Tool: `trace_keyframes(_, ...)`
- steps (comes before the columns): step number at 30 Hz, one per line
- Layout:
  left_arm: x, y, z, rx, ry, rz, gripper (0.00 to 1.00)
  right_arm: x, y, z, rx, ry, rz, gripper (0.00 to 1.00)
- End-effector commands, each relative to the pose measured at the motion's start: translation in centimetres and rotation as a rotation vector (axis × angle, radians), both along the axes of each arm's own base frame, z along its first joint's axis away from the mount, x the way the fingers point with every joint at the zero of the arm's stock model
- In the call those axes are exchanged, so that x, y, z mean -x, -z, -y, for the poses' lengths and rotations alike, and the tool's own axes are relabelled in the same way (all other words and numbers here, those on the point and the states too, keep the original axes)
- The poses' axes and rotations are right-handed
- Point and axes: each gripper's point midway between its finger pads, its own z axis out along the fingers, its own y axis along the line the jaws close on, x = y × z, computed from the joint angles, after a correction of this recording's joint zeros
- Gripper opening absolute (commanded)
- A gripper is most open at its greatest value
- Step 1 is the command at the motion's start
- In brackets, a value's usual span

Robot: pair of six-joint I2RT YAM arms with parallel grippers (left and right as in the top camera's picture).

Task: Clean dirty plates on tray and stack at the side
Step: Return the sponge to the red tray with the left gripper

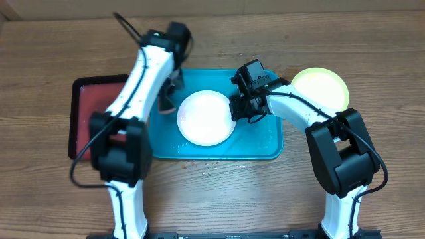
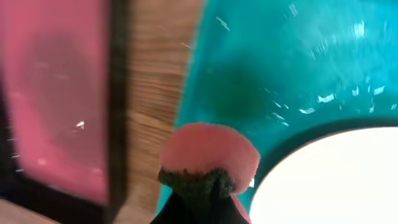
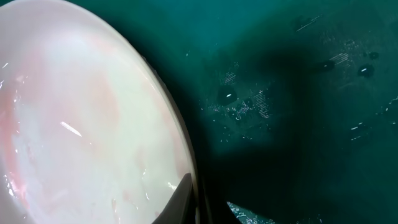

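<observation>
Left gripper (image 1: 169,93) was clenched on a sponge (image 2: 208,160), pink foam with a dark green scrub layer on the gripper side. The pink face pointed out past the fingertips. It sat over the left end of the tray (image 1: 272,143), close to the tray's left rim. In the left wrist view the sponge was above bare teal floor, just beside the white plate (image 1: 206,117). It didn't touch the plate. Couldn't tell whether it touched the tray.

Right gripper (image 1: 240,109) was at the right rim of the white plate. In the right wrist view one finger (image 3: 183,199) lay against the inner side of the rim. The other was barely in frame on the outer side, so the jaws straddled the rim. Couldn't tell if they were actually clamped on it.

White plate was in the middle of the tray, a bit left of centre, with faint pink smears across its inside. A dark shadow ran under its right edge. The tray floor right of it was wet, with droplets and streaks showing.

Yellow-green plate (image 1: 320,88) was off the tray, on the table (image 1: 219,192) just past the tray's far right corner, by the right arm's forearm.

Red tray (image 1: 89,119) with a black rim sat left of the teal one, a strip of wood between them, partly under the left arm.
</observation>
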Motion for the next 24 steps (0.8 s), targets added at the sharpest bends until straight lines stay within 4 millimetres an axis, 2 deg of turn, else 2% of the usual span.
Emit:
trace_keyframes(1,-0.4,-2.8,-3.9,-0.028,-0.1,0.07,0.04,0.7,2.0,1.6,0.072,0.013,-0.032,0.04)
trace_keyframes(8,1.7,-0.5,-12.5,0.015,-0.325,-0.01,0.04,0.7,2.0,1.7,0.073,0.013,-0.031,0.04)
trace_keyframes(12,3.1,1.6,-15.9,0.078,-0.438,-0.034,0.04,0.6,1.9,1.6,0.069,0.013,-0.024,0.04)
trace_keyframes(17,3.9,4.0,-17.9,0.177,-0.5,-0.031,0.04,0.4,1.9,1.5,0.066,0.014,-0.018,0.05)
trace_keyframes(21,2.8,5.4,-17.4,0.292,-0.433,0.006,0.04,0.4,1.9,1.5,0.066,0.013,-0.018,0.05)
trace_keyframes(24,2.4,5.8,-17.2,0.309,-0.408,0.021,0.04,0.4,1.9,1.5,0.066,0.014,-0.019,0.04)
